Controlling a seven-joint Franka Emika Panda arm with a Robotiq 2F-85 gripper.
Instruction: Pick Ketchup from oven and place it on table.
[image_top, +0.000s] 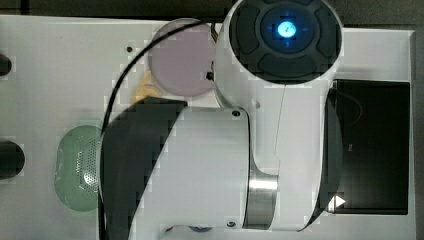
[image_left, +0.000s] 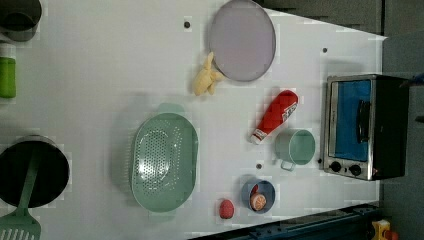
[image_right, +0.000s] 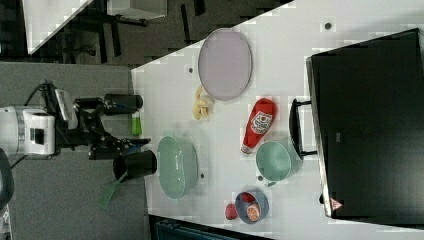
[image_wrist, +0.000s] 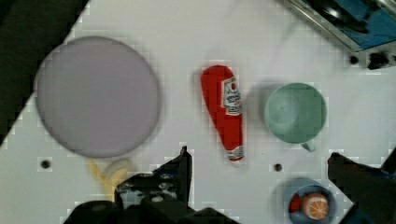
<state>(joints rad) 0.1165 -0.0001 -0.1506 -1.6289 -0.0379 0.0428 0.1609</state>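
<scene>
Left view shows the Ketchup (image_left: 275, 116) lying on its side on the white tabletop (image_left: 100, 75), outside the oven (image_left: 364, 127), with its white cap toward the lower left and its red base toward the upper right. It lies between the lilac plate (image_left: 242, 40) above it and the mint mug (image_left: 297, 147) just beside its cap end; the mug stands near the oven's closed blue glass door. A yellow banana-like toy (image_left: 206, 78) touches the plate's edge. Further toward the left view's left sits a mint colander (image_left: 164, 160), and along the lower edge a small red strawberry (image_left: 226, 208) lies beside a blue bowl (image_left: 258, 195) holding small items. A dark pot (image_left: 31, 171) with a green spatula stands at the far left, near a green bottle (image_left: 7, 70).

Wrist view looks down on the bottle (image_wrist: 226, 112) between plate (image_wrist: 98, 95) and mug (image_wrist: 295, 112), with the hand (image_wrist: 259, 175) above the tabletop, its two dark fingers (image_wrist: 180, 172) spread wide apart and holding nothing, clear of the bottle.

Right view shows the hand (image_right: 137, 145) on the arm, high above the tabletop, well apart from the Ketchup (image_right: 258, 125)
</scene>
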